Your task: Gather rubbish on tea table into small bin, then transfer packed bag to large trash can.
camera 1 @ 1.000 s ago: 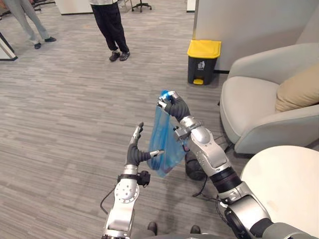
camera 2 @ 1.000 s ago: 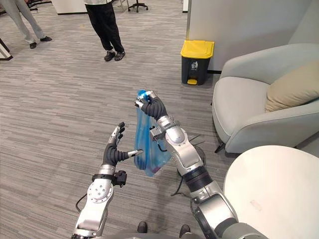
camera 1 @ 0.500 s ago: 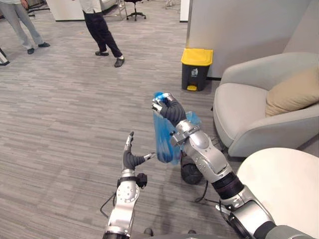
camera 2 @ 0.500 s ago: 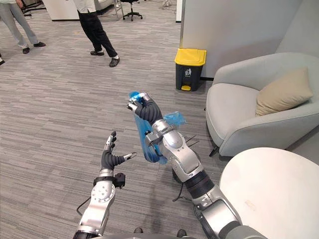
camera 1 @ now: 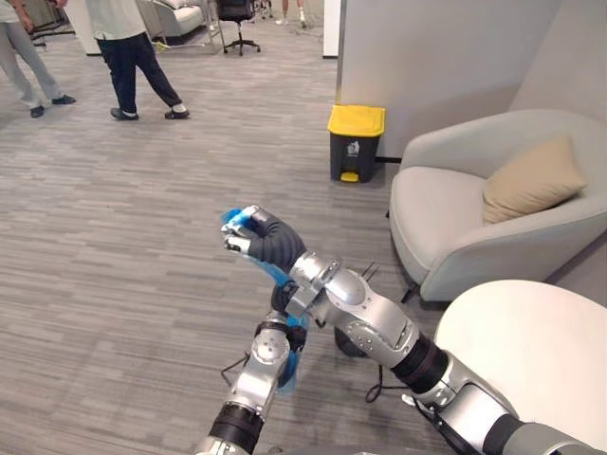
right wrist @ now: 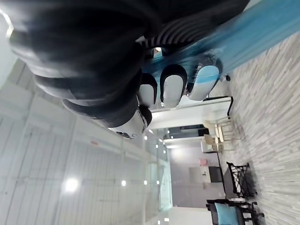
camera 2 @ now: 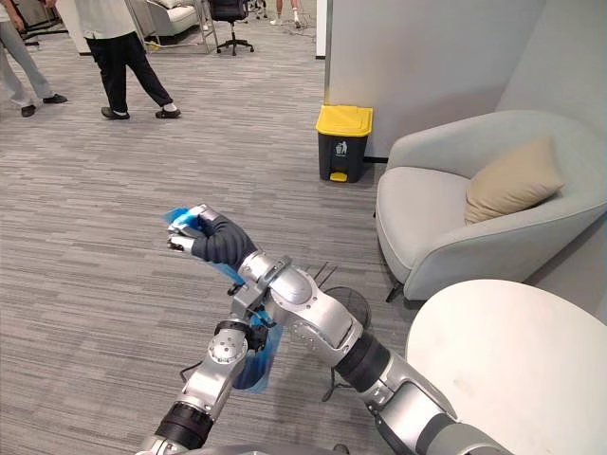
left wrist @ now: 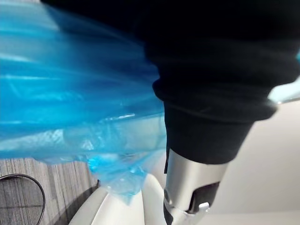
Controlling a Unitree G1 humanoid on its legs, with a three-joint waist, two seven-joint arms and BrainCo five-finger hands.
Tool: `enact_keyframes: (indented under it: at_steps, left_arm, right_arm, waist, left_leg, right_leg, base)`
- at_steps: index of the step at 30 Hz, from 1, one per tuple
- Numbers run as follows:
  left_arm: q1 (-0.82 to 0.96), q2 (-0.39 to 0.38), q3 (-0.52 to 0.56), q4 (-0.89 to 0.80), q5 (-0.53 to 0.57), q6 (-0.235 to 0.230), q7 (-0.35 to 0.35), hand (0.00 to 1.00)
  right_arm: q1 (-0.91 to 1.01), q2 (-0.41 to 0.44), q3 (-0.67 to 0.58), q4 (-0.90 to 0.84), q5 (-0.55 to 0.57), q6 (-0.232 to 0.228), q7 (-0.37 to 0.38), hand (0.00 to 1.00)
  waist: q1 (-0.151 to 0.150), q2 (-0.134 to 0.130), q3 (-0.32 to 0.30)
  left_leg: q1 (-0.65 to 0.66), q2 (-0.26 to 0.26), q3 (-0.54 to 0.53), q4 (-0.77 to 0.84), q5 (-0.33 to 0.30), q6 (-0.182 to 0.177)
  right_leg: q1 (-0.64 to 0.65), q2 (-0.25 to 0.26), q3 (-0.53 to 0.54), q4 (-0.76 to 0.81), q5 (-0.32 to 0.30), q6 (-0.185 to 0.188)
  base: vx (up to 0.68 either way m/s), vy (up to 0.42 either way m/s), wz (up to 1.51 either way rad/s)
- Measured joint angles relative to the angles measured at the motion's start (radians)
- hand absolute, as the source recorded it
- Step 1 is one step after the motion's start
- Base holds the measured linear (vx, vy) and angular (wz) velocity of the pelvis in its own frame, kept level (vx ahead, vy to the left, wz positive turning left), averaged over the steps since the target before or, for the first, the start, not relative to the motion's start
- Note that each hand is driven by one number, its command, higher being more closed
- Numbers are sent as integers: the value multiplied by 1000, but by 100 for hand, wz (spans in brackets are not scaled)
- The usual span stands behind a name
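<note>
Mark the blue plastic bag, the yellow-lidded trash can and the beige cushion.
blue plastic bag [left wrist: 70, 93], left wrist view, its crumpled side.
yellow-lidded dark trash can [camera 1: 357, 120], left eye view, its lid.
beige fabric cushion [camera 1: 531, 180], left eye view, its middle.

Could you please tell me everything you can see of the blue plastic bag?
The blue bag is thin, see-through, crinkled plastic. Its bunched top is clenched in the right robot hand, with a blue tuft sticking out beyond it, and the rest hangs down behind that arm. The left robot hand is close by its lower part; whether it touches the bag cannot be told. Its contents are hidden.
</note>
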Motion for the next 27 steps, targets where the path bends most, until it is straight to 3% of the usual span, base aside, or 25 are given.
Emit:
enact_keyframes:
  at_steps: [13,14,19,24,27]
  left_arm:
    - [-53,28,-52,43,-63,-16,3,100]
    - [-58,28,-52,42,-69,-16,3,100]
    - [-60,29,-47,-1,-102,-16,1,100]
    - [-59,29,-22,-11,-124,-16,-1,100]
    - [-41,29,46,-33,-127,-16,-12,100]
  right_arm:
    - [-85,0,107,37,38,9,-15,100]
    - [-85,1,112,37,38,9,-12,0]
    - [-85,4,115,37,17,10,52,0]
    - [-62,3,126,37,-85,15,120,0]
    - [-1,2,97,32,-180,15,161,0]
  waist:
    - [-1,-1,0]
    - [-1,-1,0]
    - [-1,-1,0]
    - [-3,-5,3]
    - [-3,-16,2]
  left_leg:
    - [-13,19,7,2,5,-13]
    - [-13,19,7,2,5,-13]
    - [-12,19,6,5,4,-13]
    - [-13,20,6,13,4,-12]
    - [-13,20,6,14,4,-12]
  right_leg:
    - [-14,20,3,-1,7,-11]
    - [-14,20,3,-1,7,-11]
    - [-11,19,3,-1,7,-11]
    - [-7,19,2,-1,7,-11]
    - [-6,19,1,-1,6,-9]
  base:
    - [-10,-5,-1]
    - [0,0,0]
    - [0,0,0]
    - [-27,14,2]
    - [-10,5,0]
